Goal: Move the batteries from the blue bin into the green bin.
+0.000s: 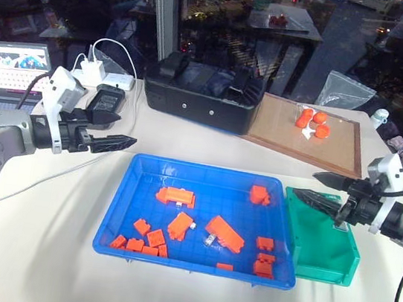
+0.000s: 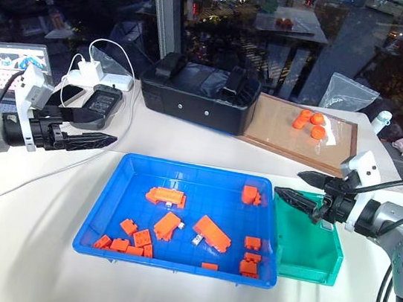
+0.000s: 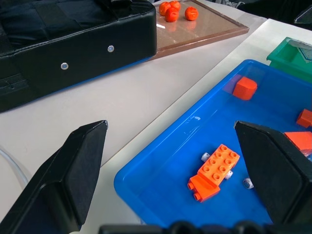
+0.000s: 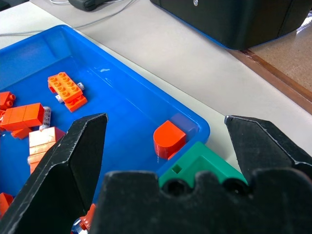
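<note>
Glossy plastic blue bin (image 1: 113, 217), matt black box (image 1: 193, 101), wooden board (image 1: 336, 151)

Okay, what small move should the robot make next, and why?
Probably lower the left gripper, its jaws open and empty, toward the small silvery-grey batteries lying beside the orange toy brick in the shallow bright-blue plastic bin. It hovers beyond that bin's rim, and the deeper teal-green plastic bin holds no batteries that I can see.

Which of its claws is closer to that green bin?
The right gripper hangs over the green bin. The left gripper hangs beyond the blue bin's left side.
</note>
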